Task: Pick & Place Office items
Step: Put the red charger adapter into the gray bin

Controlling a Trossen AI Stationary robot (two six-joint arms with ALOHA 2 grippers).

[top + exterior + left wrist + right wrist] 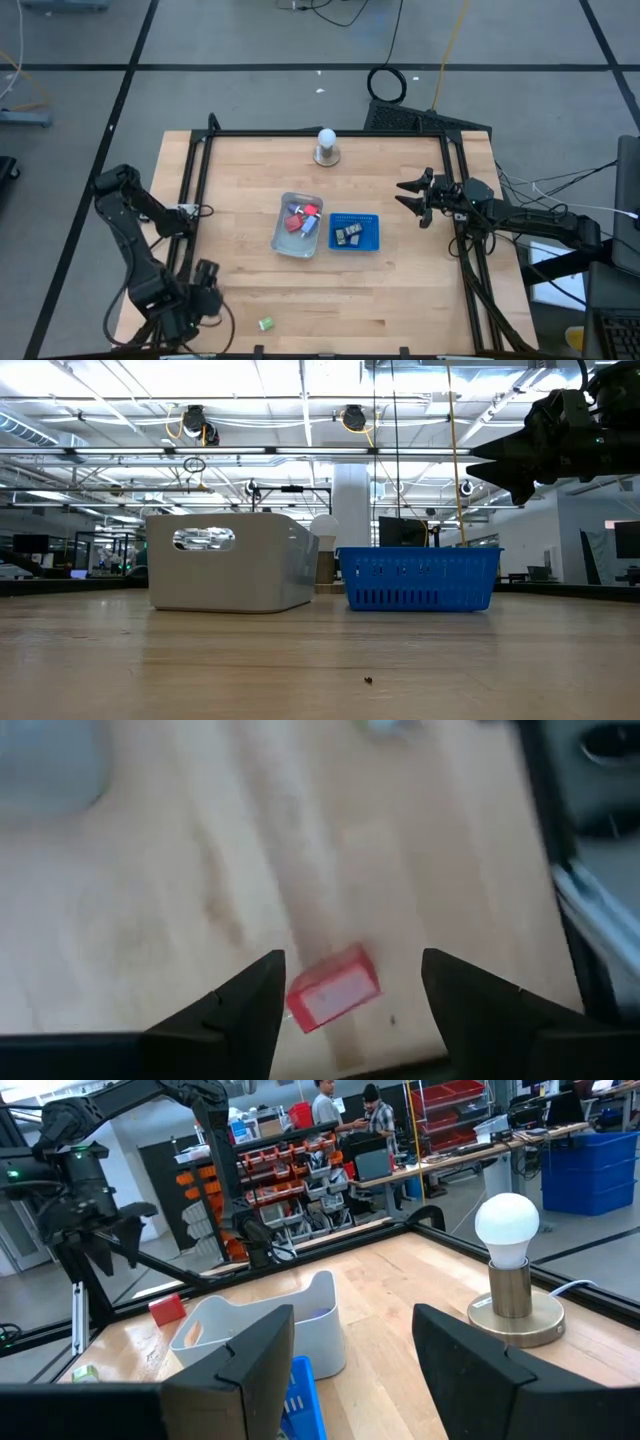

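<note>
The wooden table (400, 290) filled mid-frame. The clear tray (284, 238) at centre held red and blue office items (303, 218); the blue basket (356, 243) beside it held more. Lower left, the left gripper (350, 995) hung spread over a red item (333, 990). Right of centre, the right gripper (413, 196) hovered, released and empty.

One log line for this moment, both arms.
left pincer: open, above red item on table | right pincer: open, idle at right edge | green item: loose near front edge
</note>
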